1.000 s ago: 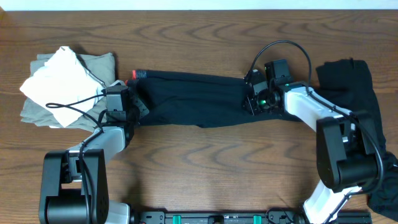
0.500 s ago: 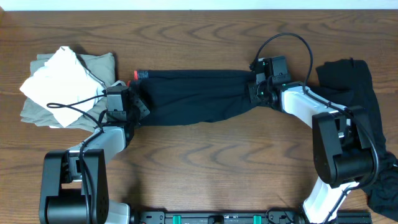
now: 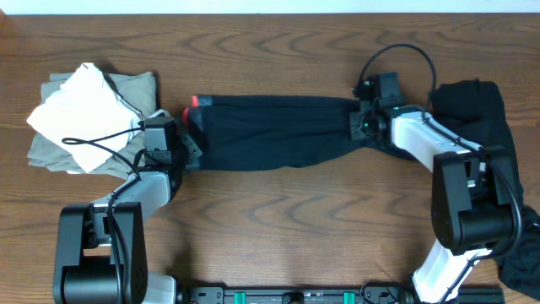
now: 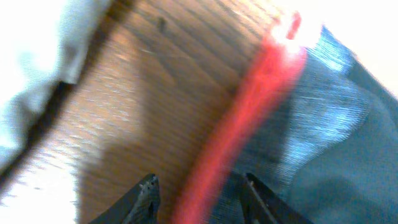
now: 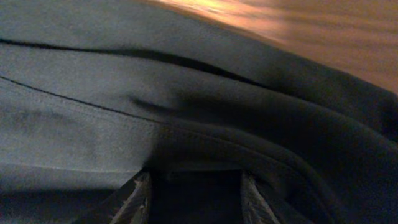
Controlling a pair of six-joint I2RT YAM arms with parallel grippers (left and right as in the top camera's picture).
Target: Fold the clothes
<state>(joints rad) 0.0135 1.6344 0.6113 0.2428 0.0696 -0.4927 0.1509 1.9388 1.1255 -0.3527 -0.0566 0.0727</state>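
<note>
Overhead: we list the pants (image 3: 270, 135) stretched along the table (image 3: 278, 219) between the left gripper (image 3: 184, 145) and the right gripper (image 3: 361, 127). A black piece (image 3: 472, 110) lies behind the right gripper, and a pale pile (image 3: 84, 118) lies beside the left.

Left wrist: the red waistband (image 4: 261, 93) runs between the parted fingers (image 4: 146, 193). We cannot tell whether they clamp it.

Right wrist: a pants fold fills the gap between the fingers (image 5: 140, 193). We cannot tell if it is gripped.
</note>
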